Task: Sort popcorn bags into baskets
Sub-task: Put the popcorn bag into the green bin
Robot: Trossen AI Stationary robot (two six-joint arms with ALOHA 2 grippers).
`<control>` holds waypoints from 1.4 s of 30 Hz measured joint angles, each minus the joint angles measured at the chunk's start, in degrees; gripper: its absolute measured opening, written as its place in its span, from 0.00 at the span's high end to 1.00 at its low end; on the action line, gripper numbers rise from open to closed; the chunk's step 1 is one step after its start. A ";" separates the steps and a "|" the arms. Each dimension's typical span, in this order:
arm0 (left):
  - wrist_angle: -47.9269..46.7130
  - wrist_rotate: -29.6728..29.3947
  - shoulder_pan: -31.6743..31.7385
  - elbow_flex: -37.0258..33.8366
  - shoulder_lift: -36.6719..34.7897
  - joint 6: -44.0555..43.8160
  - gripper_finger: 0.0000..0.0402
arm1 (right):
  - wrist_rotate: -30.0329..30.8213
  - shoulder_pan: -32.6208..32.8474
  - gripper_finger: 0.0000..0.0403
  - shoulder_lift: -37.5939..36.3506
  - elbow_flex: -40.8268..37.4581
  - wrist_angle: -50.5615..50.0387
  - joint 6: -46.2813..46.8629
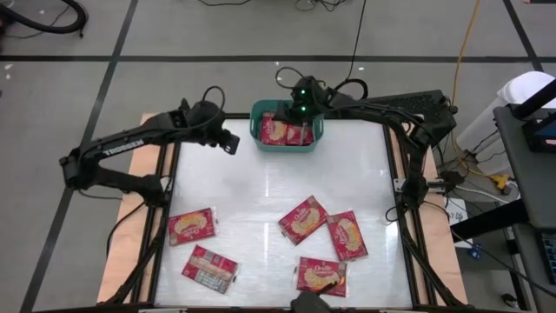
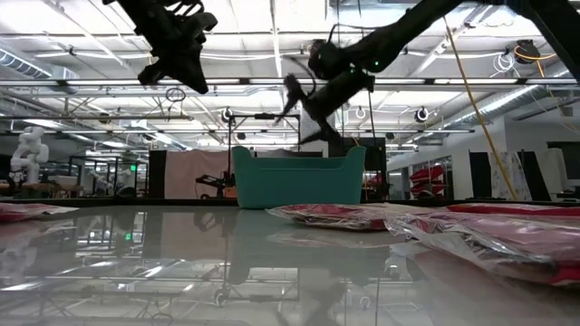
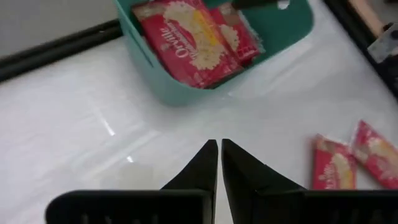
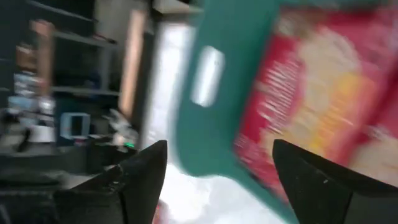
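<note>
The teal basket [image 1: 257, 130] [image 2: 297, 178] [image 3: 180, 93] [image 4: 205, 118] stands at the table's far edge, middle. Red popcorn bags [image 1: 285, 131] [image 3: 189, 37] [image 4: 311, 93] lie inside it. Several more bags lie flat on the near half of the table: two at the left [image 1: 191, 226] [image 1: 209, 268] and three right of the middle [image 1: 302, 219] [image 1: 346, 235] [image 1: 321, 276]. My right gripper [image 1: 300, 106] [image 2: 313, 95] [image 4: 217, 168] hangs open over the basket, holding nothing. My left gripper [image 1: 228, 143] [image 2: 181, 63] [image 3: 219, 149] is shut and empty, raised above the table left of the basket.
Bare white tabletop [image 1: 278, 178] stretches between the basket and the loose bags. A wooden border and dark frame rails [image 1: 165, 191] run along the table's sides. Two bags [image 3: 336, 165] [image 3: 379, 155] show beyond my left fingers.
</note>
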 joint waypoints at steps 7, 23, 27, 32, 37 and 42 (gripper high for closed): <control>3.56 -0.22 -1.42 -1.74 -0.79 -1.53 0.94 | 1.42 -0.16 0.29 3.86 -0.11 -4.49 -3.12; 6.73 -2.08 -1.42 -1.74 -0.80 -0.06 0.94 | 7.39 0.74 0.32 6.26 -0.09 -3.58 -3.92; 6.69 -2.05 -1.42 -1.74 -0.80 -0.04 0.94 | 7.21 1.79 0.32 8.19 -0.09 -2.11 -3.38; 6.67 -2.05 -1.42 -1.74 -0.80 -0.11 0.94 | 9.93 2.84 0.32 8.52 -0.11 1.31 -3.15; 6.67 -2.05 -1.42 -1.74 -0.78 -0.12 0.94 | 10.28 2.90 0.40 8.65 -0.22 6.83 -1.95; 6.67 -2.08 -1.42 -1.74 -0.76 -0.13 0.94 | 10.34 2.85 0.61 8.57 -0.22 8.06 -1.77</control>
